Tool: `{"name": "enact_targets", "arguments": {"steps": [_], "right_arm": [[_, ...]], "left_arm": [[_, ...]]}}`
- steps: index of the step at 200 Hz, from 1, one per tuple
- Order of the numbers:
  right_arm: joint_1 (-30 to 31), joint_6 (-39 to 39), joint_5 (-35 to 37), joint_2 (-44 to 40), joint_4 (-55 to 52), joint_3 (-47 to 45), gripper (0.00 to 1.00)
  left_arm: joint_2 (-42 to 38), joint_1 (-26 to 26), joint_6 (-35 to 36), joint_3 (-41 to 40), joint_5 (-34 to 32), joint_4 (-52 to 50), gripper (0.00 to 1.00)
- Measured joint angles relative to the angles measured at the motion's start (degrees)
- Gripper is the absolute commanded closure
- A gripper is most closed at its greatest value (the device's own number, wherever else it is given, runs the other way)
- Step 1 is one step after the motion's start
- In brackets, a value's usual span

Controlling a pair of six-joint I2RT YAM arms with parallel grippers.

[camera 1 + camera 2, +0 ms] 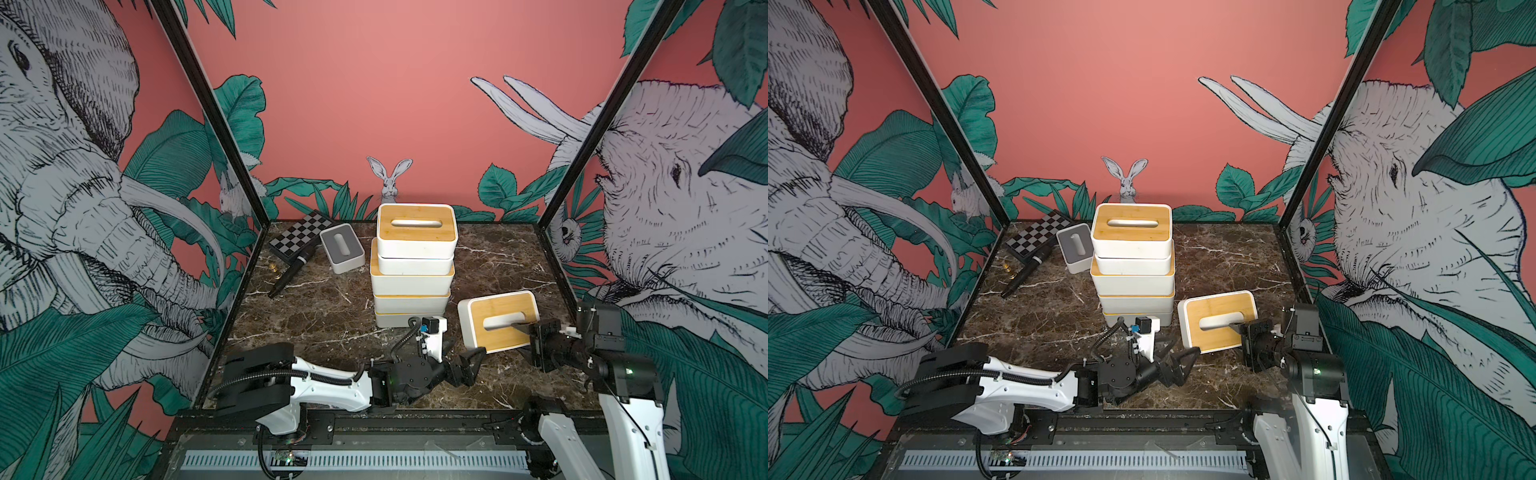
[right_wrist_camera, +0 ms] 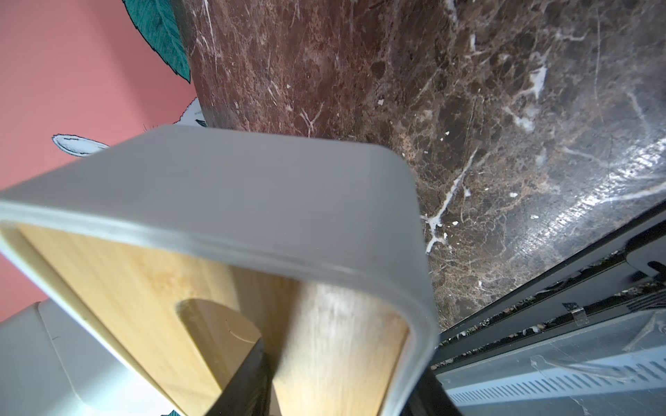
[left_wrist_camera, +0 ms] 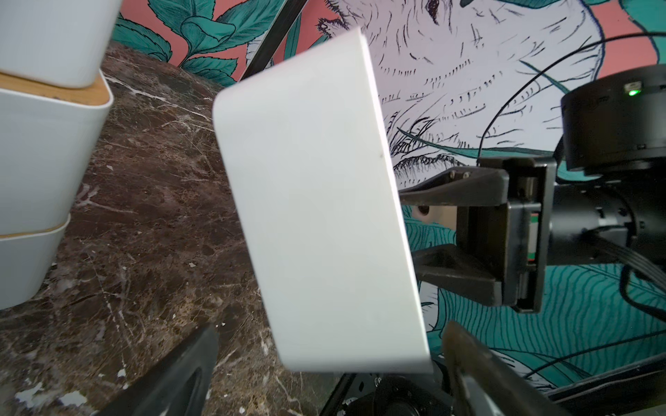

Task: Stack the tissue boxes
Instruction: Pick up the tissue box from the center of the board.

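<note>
A stack of several tissue boxes [image 1: 413, 266] [image 1: 1133, 266] stands mid-table, topped by a bamboo-lidded one. To its right, another bamboo-lidded tissue box [image 1: 496, 322] [image 1: 1217, 322] hangs tilted well above the marble. My right gripper [image 1: 527, 332] [image 2: 331, 396] is shut on its end wall, with one finger [image 2: 245, 381] inside the oval slot. My left gripper [image 1: 473, 365] [image 3: 324, 378] is open at that box's near left corner, and the white wall [image 3: 317, 201] reaches down between its fingers. A grey-lidded tissue box [image 1: 341, 247] lies alone at the back left.
A checkerboard case [image 1: 297, 235] leans at the back left corner. A black microphone [image 1: 291, 274] and a small brass piece [image 1: 274, 269] lie beside it. Printed wall panels close in the table [image 1: 316, 324] on three sides, and a black rail runs along its front edge.
</note>
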Motion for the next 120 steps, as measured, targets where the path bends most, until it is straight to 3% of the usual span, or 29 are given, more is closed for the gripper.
{"name": "enact_targets", "arguments": {"steps": [120], "right_arm": [[0.0, 1.7, -1.7, -1.2, 0.3, -0.1, 0.66]], "left_arm": [[3.7, 0.0, -2.5, 2.6, 0.2, 4.2, 0.29]]}}
